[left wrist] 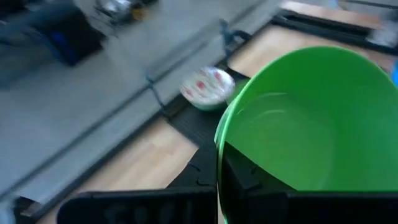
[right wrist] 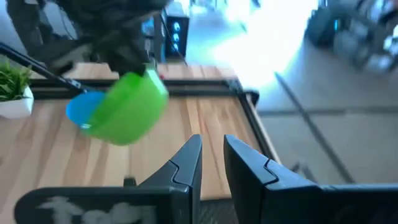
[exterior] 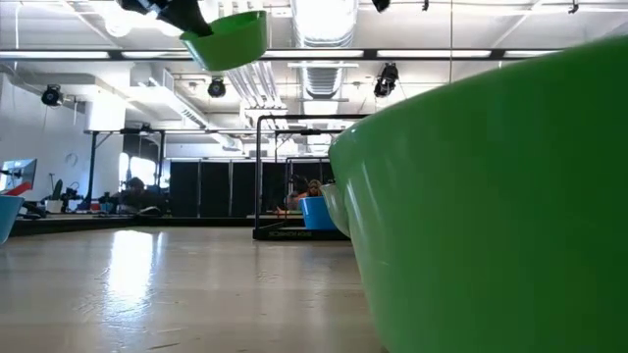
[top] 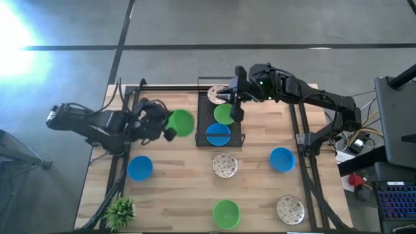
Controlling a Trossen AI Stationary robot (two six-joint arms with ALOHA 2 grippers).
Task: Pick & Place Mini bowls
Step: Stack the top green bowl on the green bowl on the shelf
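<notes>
Now the left gripper is clamping a plain bright green mini bowl's rim, likely bound for the black tray; the right gripper, fingers slightly parted and empty, is hovering there.

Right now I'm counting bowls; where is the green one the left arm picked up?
In the high view, the green bowl is held above the table by the left gripper, just left of the black tray.

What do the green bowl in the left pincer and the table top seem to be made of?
The plain bright green round bowl held by the left pincer looks like smooth moulded plastic: uniform colour, soft sheen, thin rim. The pale wooden table top shows plank seams and grain, likely sealed wood or a wood-look laminate.
</notes>
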